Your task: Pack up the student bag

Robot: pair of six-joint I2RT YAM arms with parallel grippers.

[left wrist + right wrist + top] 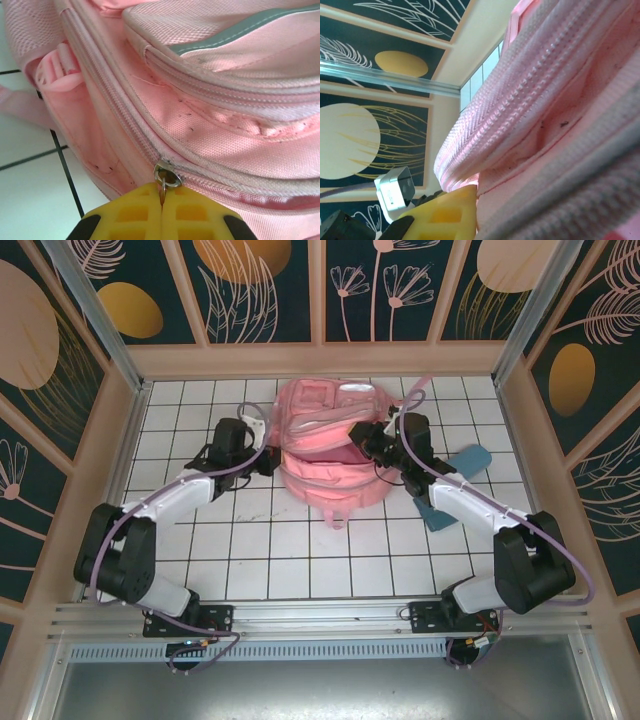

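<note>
Left gripper (161,216) clamped the zipper pull (165,176) of the student bag (320,405), which lay on the tiled table (260,540) between the arms. Right gripper (364,439) pressed the bag's open rim, its grip impossible to tell. A skewed tug could slip the small pull free.

We're looking into a lab-style robot cell: left arm (170,502) and right arm (470,502) are sitting bolted to an aluminium rail (320,615), with a white gridded tabletop (270,550) lying ahead and dark floral wall panels (260,285) boxing it in.
</note>
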